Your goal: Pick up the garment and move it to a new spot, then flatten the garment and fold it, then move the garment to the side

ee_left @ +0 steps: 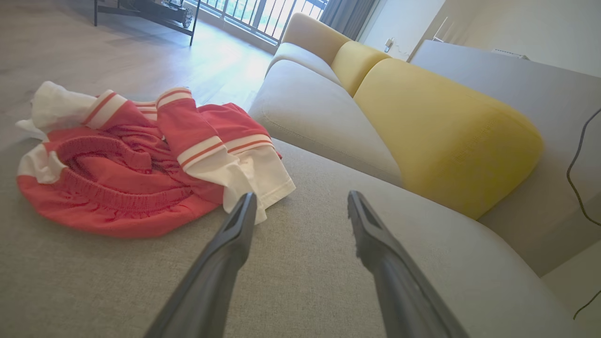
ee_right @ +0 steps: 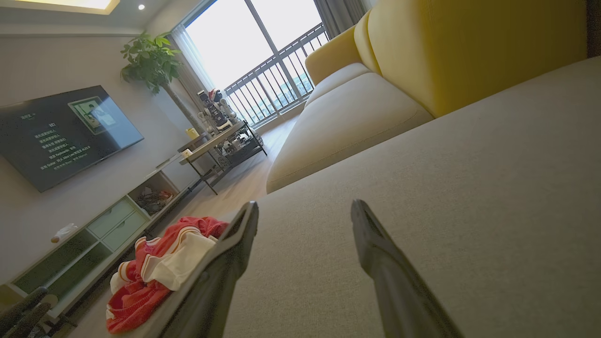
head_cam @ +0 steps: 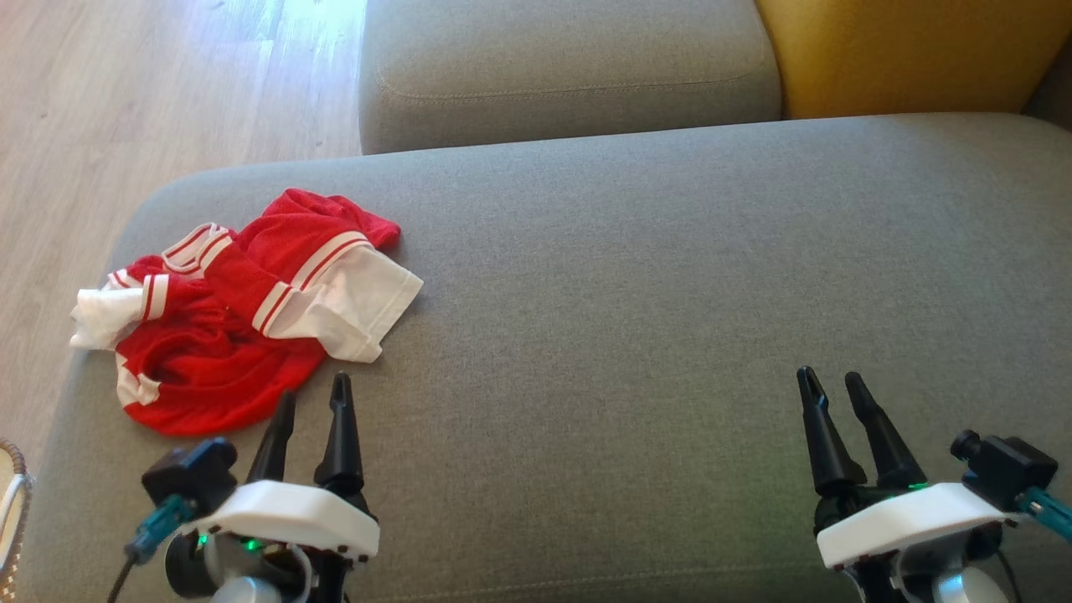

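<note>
Across the wide grey sofa seat (head_cam: 636, 276) in front of me, with a yellow back cushion (head_cam: 904, 50) beyond its far right end, I see the red-and-white garment (head_cam: 243, 310) lying crumpled near the seat's left edge, close to the wooden floor (head_cam: 126, 100). My left gripper (head_cam: 314, 387) hovers just beside the garment's near hem, its two dark fingers spread apart and holding nothing. My right gripper (head_cam: 830, 376) sits well apart from it over the grey fabric on the right, likewise spread wide and empty.
</note>
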`<state>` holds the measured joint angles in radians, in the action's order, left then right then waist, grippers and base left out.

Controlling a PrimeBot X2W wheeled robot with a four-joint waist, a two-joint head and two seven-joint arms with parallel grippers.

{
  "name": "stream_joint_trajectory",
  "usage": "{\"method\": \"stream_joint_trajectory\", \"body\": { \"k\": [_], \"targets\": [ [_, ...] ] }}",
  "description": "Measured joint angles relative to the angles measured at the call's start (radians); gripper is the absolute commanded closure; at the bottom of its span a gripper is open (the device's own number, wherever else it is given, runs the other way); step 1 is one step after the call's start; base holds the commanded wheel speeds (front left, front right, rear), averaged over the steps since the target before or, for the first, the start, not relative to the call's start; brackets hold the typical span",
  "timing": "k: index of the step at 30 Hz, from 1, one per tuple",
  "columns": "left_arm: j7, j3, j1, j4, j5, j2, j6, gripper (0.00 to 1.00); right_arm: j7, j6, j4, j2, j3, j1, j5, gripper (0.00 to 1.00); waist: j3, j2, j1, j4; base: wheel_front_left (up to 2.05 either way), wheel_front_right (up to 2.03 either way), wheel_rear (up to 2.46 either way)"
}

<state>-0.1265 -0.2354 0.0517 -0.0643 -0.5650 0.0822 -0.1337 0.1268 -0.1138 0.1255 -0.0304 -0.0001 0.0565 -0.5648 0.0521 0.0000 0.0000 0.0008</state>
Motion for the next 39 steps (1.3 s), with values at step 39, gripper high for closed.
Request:
{"method": "stream_joint_trajectory", "body": {
  "k": [39],
  "targets": [
    [-0.113, -0.063, 0.021, 0.082, 0.440, 0.007, -0.032, 0.00, 0.109, -0.009, -0.045, -0.004, -0.019, 0.017, 0.500, 0.00, 0.005, 0.0000, 0.0000, 0.005, 0.00, 0.00, 0.00]
  ]
}}
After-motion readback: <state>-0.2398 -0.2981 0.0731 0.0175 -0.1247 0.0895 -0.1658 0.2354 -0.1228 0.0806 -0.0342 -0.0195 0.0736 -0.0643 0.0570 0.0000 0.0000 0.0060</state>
